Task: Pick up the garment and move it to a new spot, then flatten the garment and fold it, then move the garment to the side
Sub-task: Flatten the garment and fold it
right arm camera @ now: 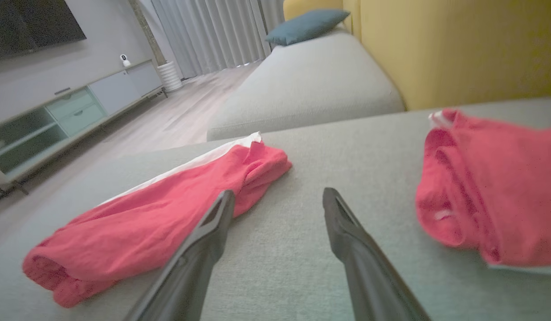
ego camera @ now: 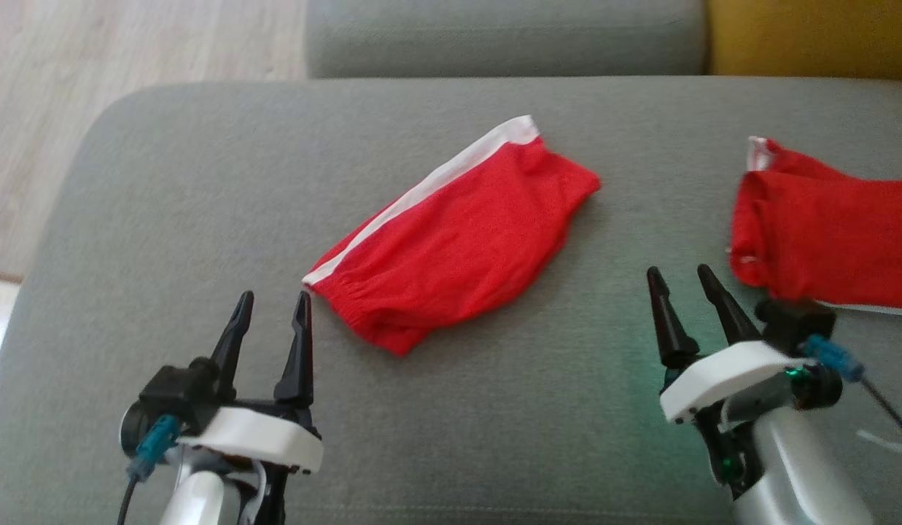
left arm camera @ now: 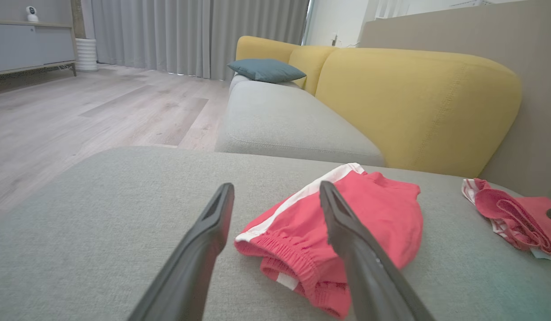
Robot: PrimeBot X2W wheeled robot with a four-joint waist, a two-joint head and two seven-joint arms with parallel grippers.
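Risk: two near-identical red pieces are laid on the grey sofa seat (ego camera: 203, 219), so the wrong one could be picked. The garment (ego camera: 458, 240) is taken to be the centre one, laid diagonally, with a white stripe along its far-left edge and apparently already folded. The second red garment (ego camera: 822, 233) is bunched at the right edge. If only the top layer is pinched, the fold is likely to be pulled open when it is moved aside. Seat fabric could be caught by a low approach.

Left end effector (ego camera: 275, 299): fingers spread wide, nothing held, tips just beside the waistband corner, no contact seen.

Right end effector (ego camera: 679, 271): spread wide, empty, placed between both pieces and near the second one. A snag is possible.
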